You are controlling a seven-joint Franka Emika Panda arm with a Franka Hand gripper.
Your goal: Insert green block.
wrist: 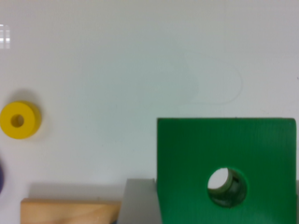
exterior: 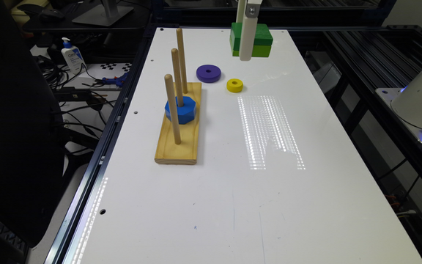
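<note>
The green block [exterior: 260,39], dark green over lime green, hangs above the far end of the white table [exterior: 233,190], and my gripper [exterior: 247,55] is shut on its sides. In the wrist view the green block [wrist: 224,163] looms close, its round centre hole showing, with a grey finger [wrist: 139,201] pressed against one side. The wooden peg base [exterior: 180,124] stands towards the exterior view's left with three upright pegs. A blue octagonal block [exterior: 181,112] sits on the middle peg [exterior: 176,75].
A purple ring [exterior: 208,73] and a yellow ring [exterior: 234,85] lie on the table between the base and the held block. The yellow ring [wrist: 19,120] and a corner of the base [wrist: 70,212] appear in the wrist view. Cables and a bottle [exterior: 72,55] sit beyond the table's left edge.
</note>
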